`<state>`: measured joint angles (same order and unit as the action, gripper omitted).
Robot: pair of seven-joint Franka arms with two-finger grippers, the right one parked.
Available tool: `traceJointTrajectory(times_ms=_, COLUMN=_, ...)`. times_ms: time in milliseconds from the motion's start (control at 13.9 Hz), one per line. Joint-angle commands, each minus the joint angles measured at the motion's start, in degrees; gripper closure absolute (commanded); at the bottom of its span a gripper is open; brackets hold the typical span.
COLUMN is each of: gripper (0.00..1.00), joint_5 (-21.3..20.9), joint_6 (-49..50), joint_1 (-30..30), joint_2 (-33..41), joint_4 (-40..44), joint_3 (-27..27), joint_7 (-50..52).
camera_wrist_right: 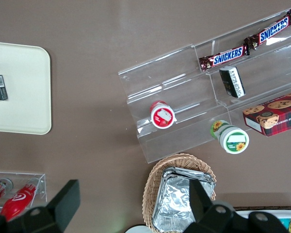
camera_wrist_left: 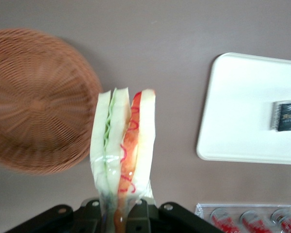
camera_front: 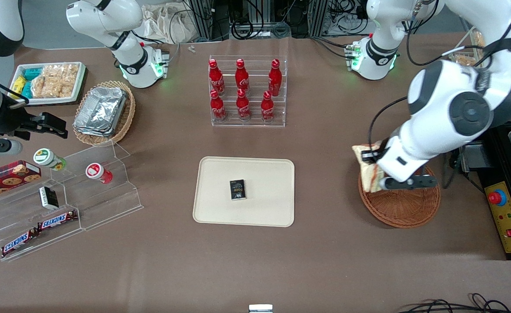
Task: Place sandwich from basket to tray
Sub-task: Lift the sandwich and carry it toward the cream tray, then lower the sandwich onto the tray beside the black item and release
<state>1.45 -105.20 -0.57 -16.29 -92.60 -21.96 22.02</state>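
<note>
My left gripper (camera_front: 379, 174) is shut on the sandwich (camera_front: 367, 171), a wrapped wedge of white bread with orange and green filling. It holds the sandwich in the air over the rim of the reddish-brown wicker basket (camera_front: 405, 206). In the left wrist view the sandwich (camera_wrist_left: 122, 145) hangs from the gripper (camera_wrist_left: 120, 213), with the basket (camera_wrist_left: 36, 99) beside it and the tray (camera_wrist_left: 242, 116) farther off. The cream tray (camera_front: 220, 191) lies mid-table, toward the parked arm from the basket. A small black packet (camera_front: 237, 190) rests on the tray.
An acrylic rack of red cola bottles (camera_front: 246, 91) stands farther from the front camera than the tray. A tan basket of foil containers (camera_front: 103, 112), a white snack tray (camera_front: 51, 82) and an acrylic step shelf with snacks (camera_front: 59, 208) lie toward the parked arm's end. A control box (camera_front: 505, 217) sits beside the basket.
</note>
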Motion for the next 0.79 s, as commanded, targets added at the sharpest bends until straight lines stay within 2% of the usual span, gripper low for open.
traceJointTrajectory(times_ms=0, gripper=0.86, joint_5=-0.74, joint_6=-4.91, joint_1=6.08, joint_2=-4.61, joint_4=1.72, joint_3=-0.28, joint_7=4.67)
traceJointTrajectory(times_ms=144, gripper=0.86, joint_5=-3.90, joint_6=-9.21, joint_1=9.87, joint_2=-8.74, joint_4=2.16, joint_3=-0.36, joint_7=8.80)
traceJointTrajectory(times_ms=288, gripper=0.86, joint_5=-4.61, joint_6=-14.39, joint_1=13.12, joint_2=-11.82, joint_4=2.16, joint_3=-0.28, joint_7=11.37)
traceJointTrajectory(times_ms=649, gripper=0.85, joint_5=-5.14, joint_6=-20.83, joint_1=15.51, joint_2=-19.81, joint_4=3.21, joint_3=-0.19, joint_7=12.69)
traceJointTrajectory(times_ms=721, gripper=0.84, joint_5=-6.97, joint_6=-21.01, joint_1=15.51, joint_2=-22.01, joint_4=4.52, joint_3=-0.19, joint_7=12.87)
